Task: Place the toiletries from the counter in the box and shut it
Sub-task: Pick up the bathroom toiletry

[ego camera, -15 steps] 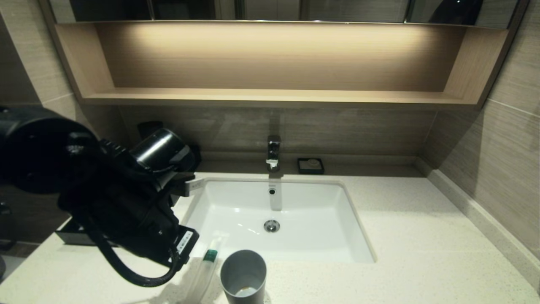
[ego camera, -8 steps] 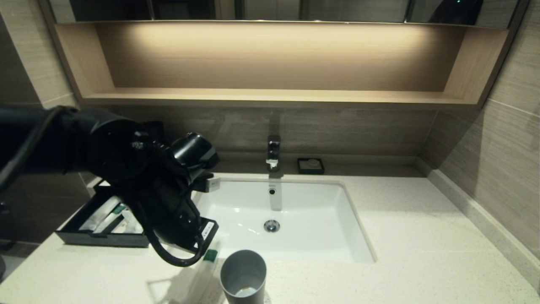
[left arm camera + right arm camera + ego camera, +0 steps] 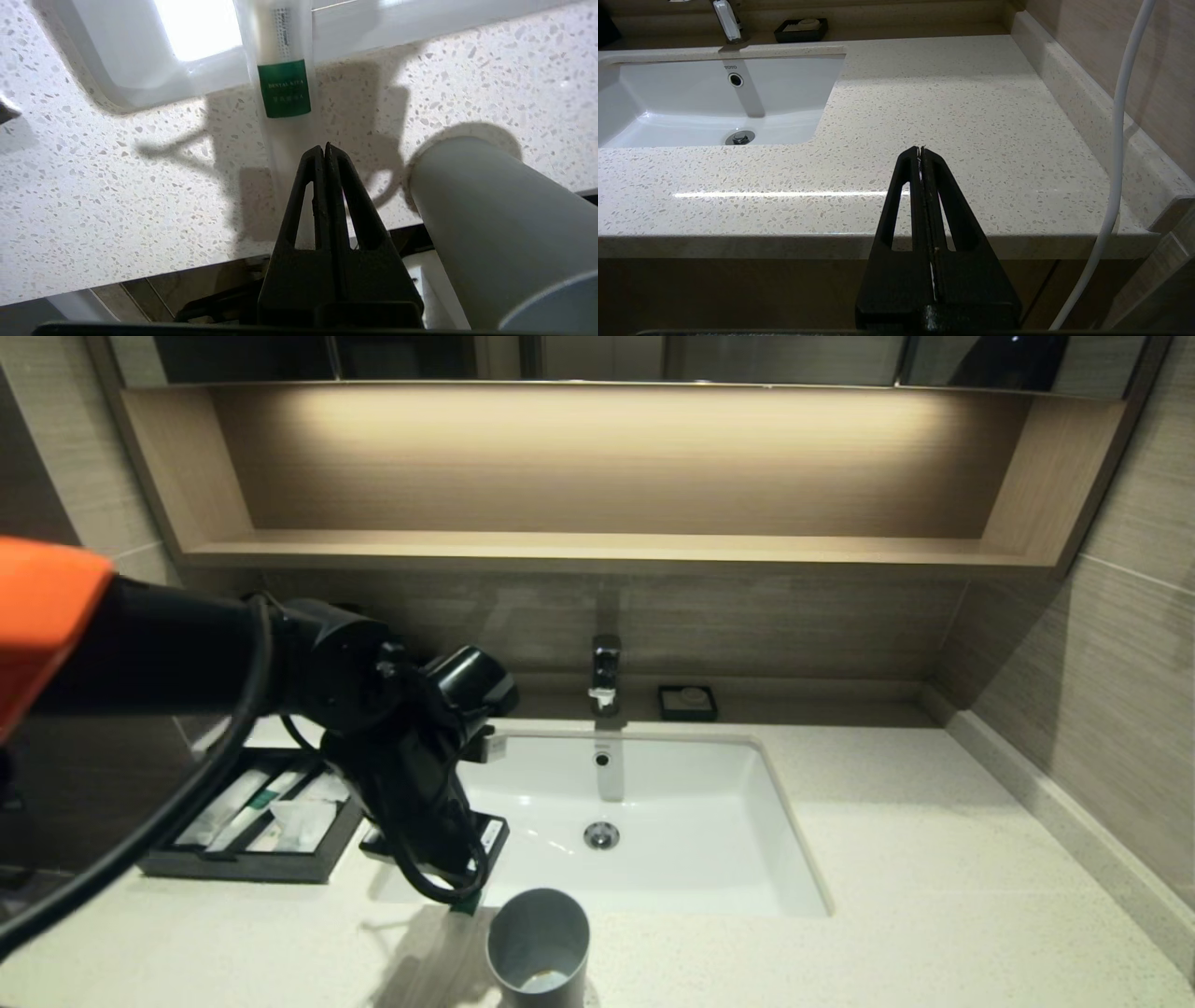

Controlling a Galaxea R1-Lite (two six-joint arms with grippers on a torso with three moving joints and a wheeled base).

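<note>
A slim clear-wrapped packet with a green band (image 3: 284, 88) lies on the speckled counter (image 3: 887, 859), one end reaching over the front left corner of the sink (image 3: 691, 859). My left gripper (image 3: 325, 147) hovers shut and empty just above that packet, close to the grey cup. In the head view the left arm (image 3: 401, 747) covers only the packet's far end. The black box (image 3: 243, 870) sits at the left of the counter with its drawer pulled out, and white wrapped packets (image 3: 250, 807) lie inside. My right gripper (image 3: 920, 149) is shut, off the counter's front edge at the right.
A grey cup (image 3: 539, 943) stands at the counter's front edge, right beside the left gripper. The faucet (image 3: 605, 677) and a small black soap dish (image 3: 688, 702) are behind the sink. A white cable (image 3: 1120, 140) hangs by the right wall.
My left arm has moved a little right and down by the sink's front left corner. The open drawer and its packets are uncovered. The gripper stayed shut.
</note>
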